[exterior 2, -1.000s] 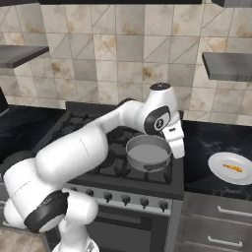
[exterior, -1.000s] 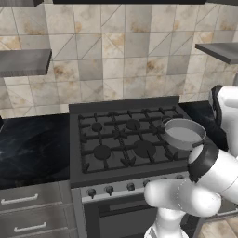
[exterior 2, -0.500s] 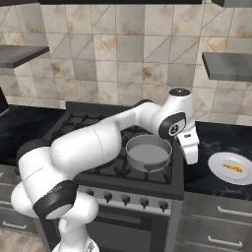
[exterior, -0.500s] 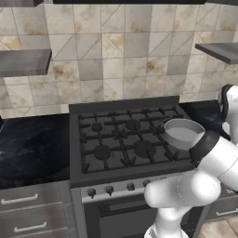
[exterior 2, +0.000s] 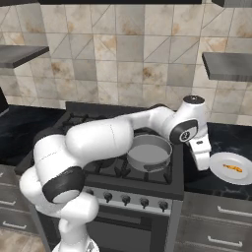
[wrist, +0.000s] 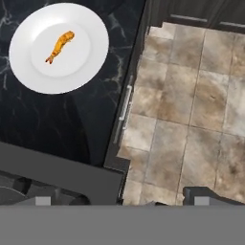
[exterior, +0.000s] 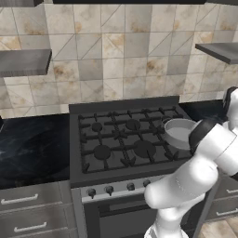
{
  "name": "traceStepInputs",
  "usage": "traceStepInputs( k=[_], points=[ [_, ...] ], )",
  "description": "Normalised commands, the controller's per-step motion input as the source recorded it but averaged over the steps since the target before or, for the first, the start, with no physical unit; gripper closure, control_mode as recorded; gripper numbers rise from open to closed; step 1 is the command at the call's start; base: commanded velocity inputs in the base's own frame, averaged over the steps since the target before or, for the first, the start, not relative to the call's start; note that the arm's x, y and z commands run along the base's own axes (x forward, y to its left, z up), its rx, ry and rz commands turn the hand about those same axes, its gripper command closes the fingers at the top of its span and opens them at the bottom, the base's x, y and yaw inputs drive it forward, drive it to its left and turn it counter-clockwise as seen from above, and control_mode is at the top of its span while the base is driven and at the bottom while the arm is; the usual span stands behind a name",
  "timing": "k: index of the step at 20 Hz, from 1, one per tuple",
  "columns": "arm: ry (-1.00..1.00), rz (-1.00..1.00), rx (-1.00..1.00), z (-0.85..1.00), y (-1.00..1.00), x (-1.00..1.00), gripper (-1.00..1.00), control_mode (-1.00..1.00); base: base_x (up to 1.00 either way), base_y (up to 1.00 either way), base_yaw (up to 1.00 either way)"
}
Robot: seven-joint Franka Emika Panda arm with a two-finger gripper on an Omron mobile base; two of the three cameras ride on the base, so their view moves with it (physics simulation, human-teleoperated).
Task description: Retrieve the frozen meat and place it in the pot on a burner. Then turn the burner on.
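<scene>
Gripper (exterior 2: 201, 158) hangs off the stove's right edge w/ fingers spread wide, nothing in them, lined up for a reach toward the frozen meat (wrist: 60, 46), which lies on the white plate (exterior 2: 216, 168) on the dark worktop (wrist: 72, 124), right of the stove (exterior: 121, 139). Pot (exterior 2: 149, 152) waits empty on the front-right burner. Path looks clear; plate rim & stove edge are the only things close.

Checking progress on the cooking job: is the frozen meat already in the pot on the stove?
No, the pot looks bare inside, and the frozen meat lies on a white plate on the dark counter.
</scene>
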Motion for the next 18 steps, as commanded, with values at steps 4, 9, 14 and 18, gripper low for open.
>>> traceStepInputs(
  k=[4, 9, 14, 18],
  points=[
    [0.00, 0.00, 0.07, -0.03, -0.26, 0.30, -1.00, -1.00, 0.00, 0.00, 0.00],
    [0.03, 0.00, 0.06, -0.01, -0.21, 0.18, -1.00, -1.00, 0.00, 0.00, 0.00],
    [0.00, -0.06, 0.00, -0.06, -0.06, 0.18, -1.00, -1.00, 0.00, 0.00, 0.00],
    [-0.03, -0.01, -0.01, -0.22, -0.15, 0.35, -1.00, -1.00, 0.00, 0.00, 0.00]
  ],
)
